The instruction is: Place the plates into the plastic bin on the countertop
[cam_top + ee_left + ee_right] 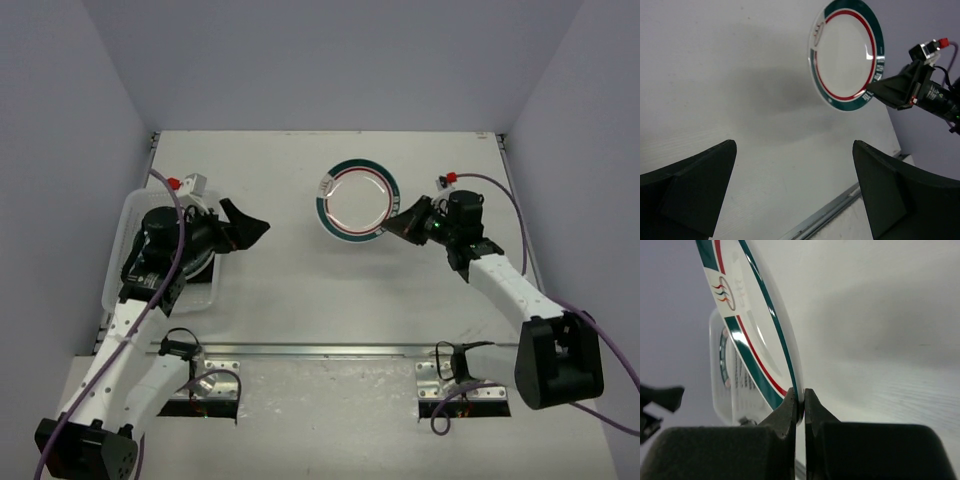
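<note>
- My right gripper [405, 222] is closed to a sliver on the rim of a round white plate [355, 200] with a green band and a red ring. Only the thickness of the lip parts my pads [786, 414].
- The plate is over the middle-back of the countertop [300, 300], tilted in my grip. Its far edge does not touch the surface.
- My left gripper [245, 228] is spread wide and holds nothing. It hangs just right of the plastic bin [115, 250], which is at the left edge, well apart from the plate.
- I judge the plate stiff, glazed, slick and breakable. Held by one edge, its weight levers against my pads, so it could swivel or slide out.
- A deep bite on the rim seems safest, with the plate carried low and set down gently.
</note>
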